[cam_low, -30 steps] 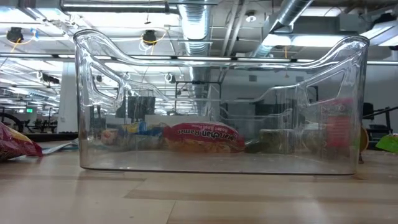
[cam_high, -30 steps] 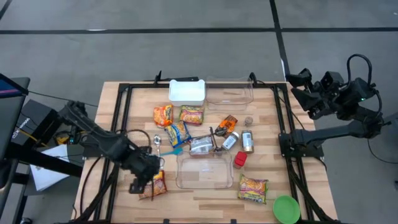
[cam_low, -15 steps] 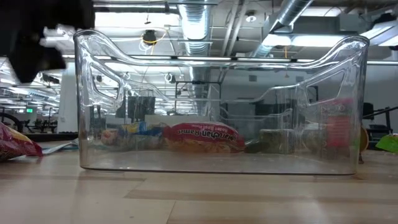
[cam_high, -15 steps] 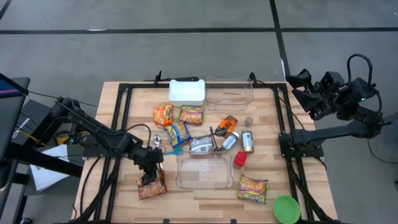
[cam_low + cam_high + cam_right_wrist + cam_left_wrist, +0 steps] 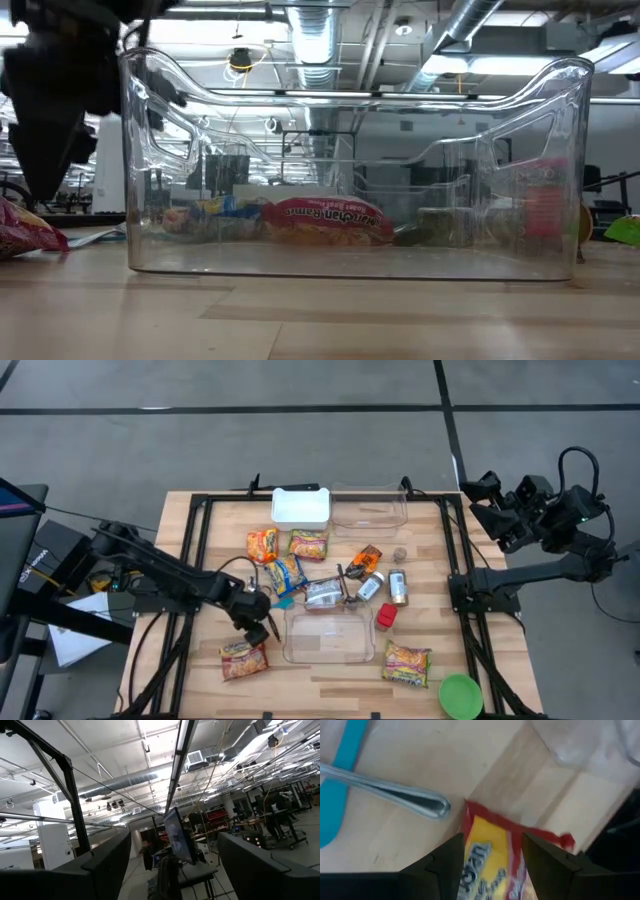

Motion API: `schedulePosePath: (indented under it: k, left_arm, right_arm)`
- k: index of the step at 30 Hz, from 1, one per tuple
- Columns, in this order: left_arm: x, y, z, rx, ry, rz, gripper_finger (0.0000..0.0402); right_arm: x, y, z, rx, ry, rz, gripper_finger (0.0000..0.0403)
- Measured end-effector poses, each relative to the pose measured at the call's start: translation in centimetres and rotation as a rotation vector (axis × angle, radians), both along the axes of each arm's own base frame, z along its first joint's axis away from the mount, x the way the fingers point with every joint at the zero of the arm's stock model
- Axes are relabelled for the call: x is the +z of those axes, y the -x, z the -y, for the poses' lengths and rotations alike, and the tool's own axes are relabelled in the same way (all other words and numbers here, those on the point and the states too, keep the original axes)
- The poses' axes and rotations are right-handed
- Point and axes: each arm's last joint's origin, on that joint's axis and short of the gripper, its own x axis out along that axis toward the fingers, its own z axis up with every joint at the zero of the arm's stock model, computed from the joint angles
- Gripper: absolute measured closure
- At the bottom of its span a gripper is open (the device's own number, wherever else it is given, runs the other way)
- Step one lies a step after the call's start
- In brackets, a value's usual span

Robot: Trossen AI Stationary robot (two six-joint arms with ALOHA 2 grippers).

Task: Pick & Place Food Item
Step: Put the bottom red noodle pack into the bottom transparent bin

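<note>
The whole next move hung on one thing for us: where the noodle packet (image 5: pixel 243 659) sat relative to the left gripper (image 5: pixel 258 628).

From overhead, the packet lay flat on the surface just off the clear bin's (image 5: pixel 330 660) left corner. The left gripper hovered close by, between the packet and the spoon (image 5: pixel 253 588). So the packet was just beyond the gripper, on the side away from the pile of other food, and a touch further out from the bin.

In the left wrist view we could see the packet's red crimped end right between the fingers (image 5: pixel 447 862). It ran on underneath one of them, so the gripper was released: fingers spread, over the packet rather than clamped on it. Our read was that nothing was held.

The packet's long axis looked roughly across the surface and a bit skewed. We figured the fingers straddled the narrow way near one end rather than the middle. Closing there might only pinch the crimp.

The left arm was clearly the one for the job. The right gripper (image 5: pixel 478 500) was parked well off the surface's right side, fingers wide apart and empty, pointing out into the room.

The bin was right beside the packet, so the carry would be short.
</note>
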Motion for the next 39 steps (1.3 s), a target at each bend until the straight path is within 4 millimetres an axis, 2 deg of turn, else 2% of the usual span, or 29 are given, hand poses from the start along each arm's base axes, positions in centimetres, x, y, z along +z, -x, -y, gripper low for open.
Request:
schedulePosePath:
  k: [7, 19, 35, 39]
  left_arm:
    - [-1.6, -0.9, -0.4, 0.067, 0.003, -0.061, 0.0221]
    - [-2.6, -0.8, 0.5, 0.04, 0.024, -0.114, 0.0253]
    - [-2.3, -1.2, 0.2, 0.055, 0.028, -0.08, 0.0374]
    - [-2.2, -1.1, 0.2, 0.057, 0.033, -0.079, 0.0389]
  right_arm:
    - [0.0, 0.0, 0.0, -0.003, 0.002, 0.0, 0.0112]
    - [0.0, 0.2, 0.0, -0.003, 0.002, 0.004, 0.0112]
    - [0.1, 1.3, 0.0, -0.003, 0.002, 0.031, 0.0112]
    - [0.0, 1.2, 0.0, -0.003, 0.002, 0.019, 0.0112]
